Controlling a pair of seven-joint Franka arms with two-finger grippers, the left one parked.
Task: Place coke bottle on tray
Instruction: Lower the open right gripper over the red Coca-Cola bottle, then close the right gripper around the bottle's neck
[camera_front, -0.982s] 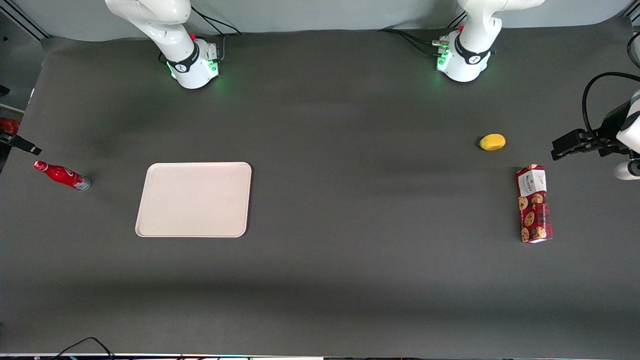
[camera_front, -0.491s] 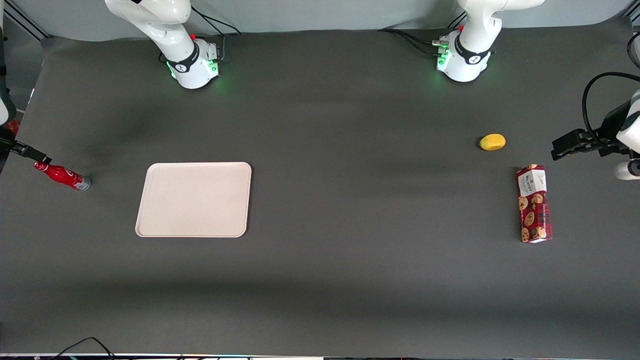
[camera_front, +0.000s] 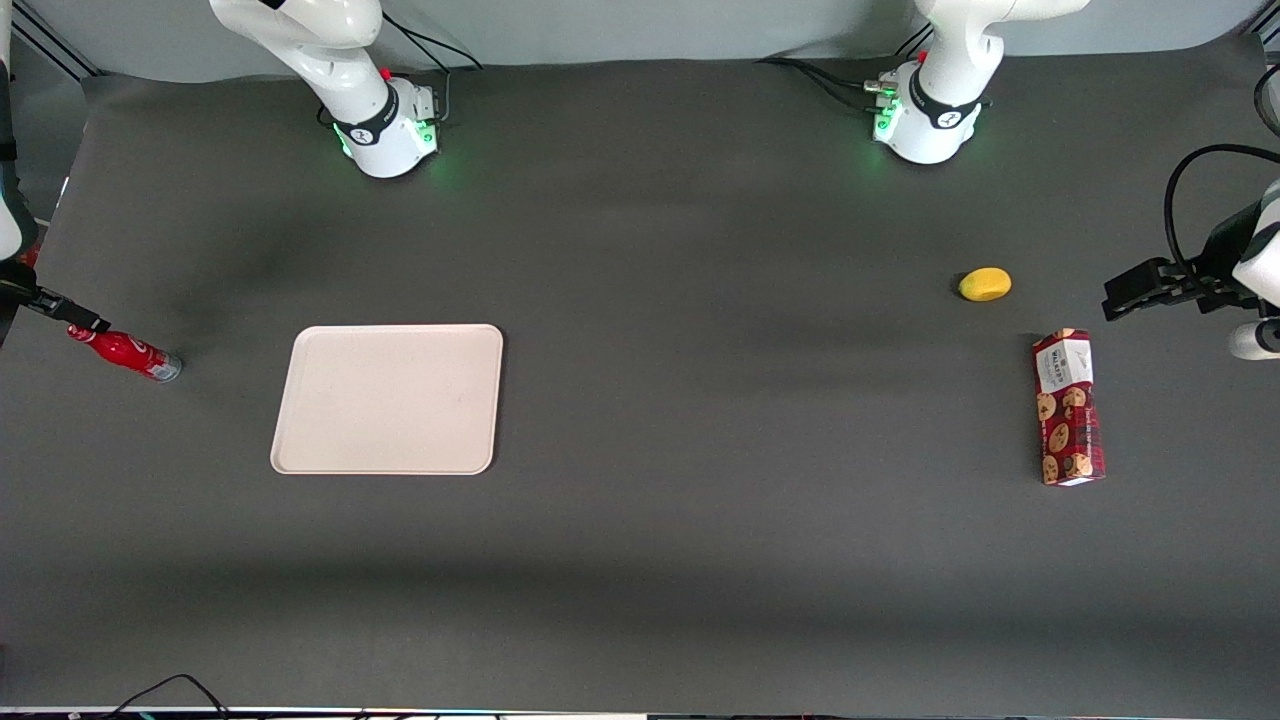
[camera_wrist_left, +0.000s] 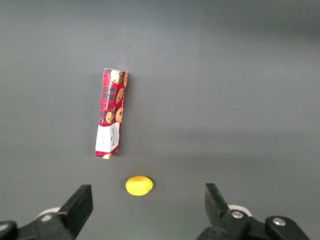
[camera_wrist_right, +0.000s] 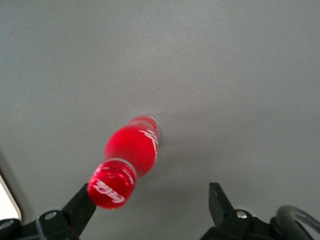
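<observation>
The coke bottle (camera_front: 128, 353), small and red with a silvery base, stands upright on the dark table near the working arm's end. The cream-beige tray (camera_front: 388, 398) lies flat beside it, toward the table's middle, with nothing on it. My right gripper (camera_front: 62, 310) hangs just over the bottle's cap at the table's edge. In the right wrist view the bottle (camera_wrist_right: 129, 157) shows cap-first, its cap close to one of the fingers (camera_wrist_right: 80, 200). The gripper (camera_wrist_right: 150, 195) is open and holds nothing.
A red cookie box (camera_front: 1068, 407) and a small yellow fruit (camera_front: 985, 284) lie toward the parked arm's end; both show in the left wrist view, box (camera_wrist_left: 111, 113) and fruit (camera_wrist_left: 139, 185). The arm bases (camera_front: 385, 125) stand at the table's back.
My right gripper has moved in from the table's edge toward the bottle's cap and now sits over it. The bottle and tray have not moved.
</observation>
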